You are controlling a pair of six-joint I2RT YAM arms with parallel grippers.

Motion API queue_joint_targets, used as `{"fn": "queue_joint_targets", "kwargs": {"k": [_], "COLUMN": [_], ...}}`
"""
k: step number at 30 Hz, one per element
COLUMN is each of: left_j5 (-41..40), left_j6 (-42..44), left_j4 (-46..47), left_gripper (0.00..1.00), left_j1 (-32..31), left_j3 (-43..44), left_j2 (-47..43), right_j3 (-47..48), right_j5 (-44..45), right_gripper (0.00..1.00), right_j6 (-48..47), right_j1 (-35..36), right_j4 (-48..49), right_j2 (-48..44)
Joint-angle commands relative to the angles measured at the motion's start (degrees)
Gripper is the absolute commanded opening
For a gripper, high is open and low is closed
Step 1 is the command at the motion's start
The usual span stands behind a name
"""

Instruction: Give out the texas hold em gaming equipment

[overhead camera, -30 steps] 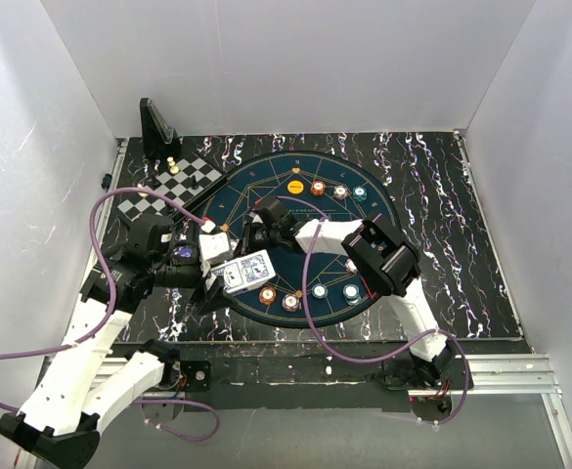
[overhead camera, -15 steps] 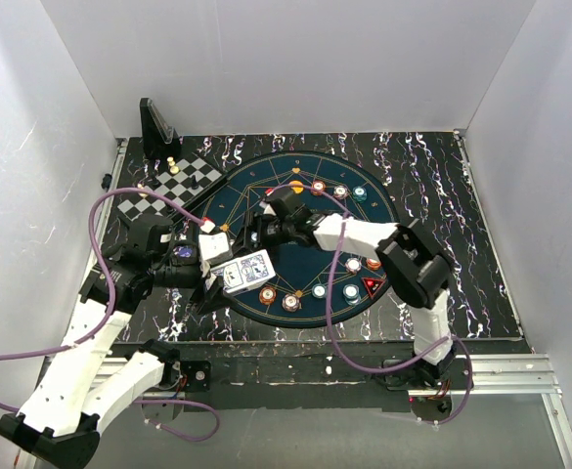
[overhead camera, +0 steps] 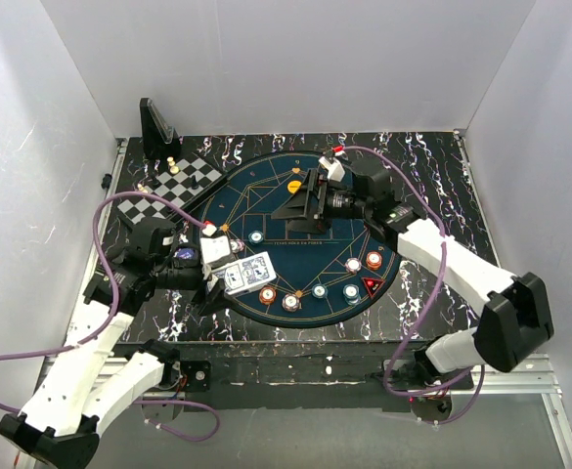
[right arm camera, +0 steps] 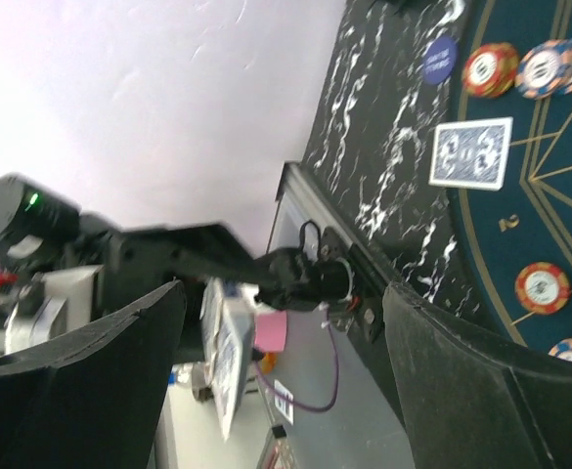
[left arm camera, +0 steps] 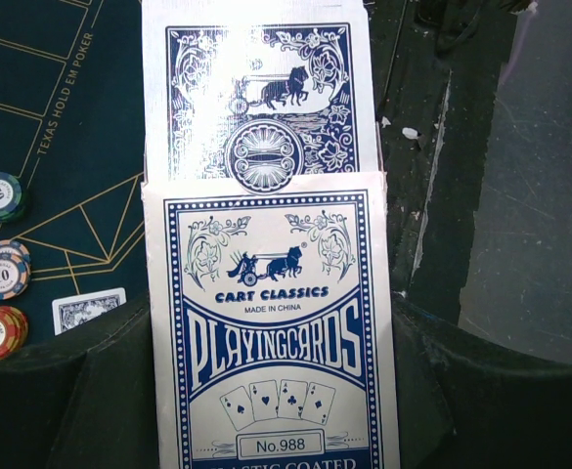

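Observation:
My left gripper is shut on a blue-and-white playing card box, held over the near left edge of the mat. The box flap is open and blue-backed cards stick out of it. One blue-backed card lies face down at the mat's edge, also seen in the left wrist view. Poker chips and a red marker sit along the mat's near arc. A yellow marker lies at the far side. My right gripper hangs open and empty over the mat's far half.
A checkered board with small chess pieces and a black stand occupy the far left corner. A blue round marker lies on the black marbled table beside the mat. White walls close in three sides.
The right gripper has opened and pulled away from beside the card box to the mat's far half, its arm swinging out to the right. The left gripper and box have stayed put.

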Motion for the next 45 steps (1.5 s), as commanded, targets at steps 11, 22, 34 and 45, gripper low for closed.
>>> {"fn": "queue_joint_targets", "kwargs": {"k": [11, 22, 34, 45], "left_j5": [0.32, 0.58, 1.37, 2.08], "left_j6": [-2.4, -2.83, -3.45, -3.71], "left_j4": [12.09, 11.65, 11.03, 11.21], "left_gripper": [0.0, 0.0, 0.0, 0.0], "left_j1": [0.31, 0.31, 0.31, 0.31], "left_j3": [-1.93, -1.58, -0.96, -0.35], "left_j2": [3.83, 3.57, 2.96, 3.04], "right_j3": [0.37, -0.41, -0.77, -3.49], "right_j5": [-0.06, 0.2, 0.81, 2.22], "right_gripper": [0.91, 0.92, 0.51, 0.47], "right_j6": [-6.44, -2.4, 0.07, 0.06], "right_j1": [8.13, 11.82, 11.73, 9.72], "right_j4": [-13.35, -5.45, -4.98, -7.46], "right_j2": [-5.87, -3.05, -3.58, -7.7]}}
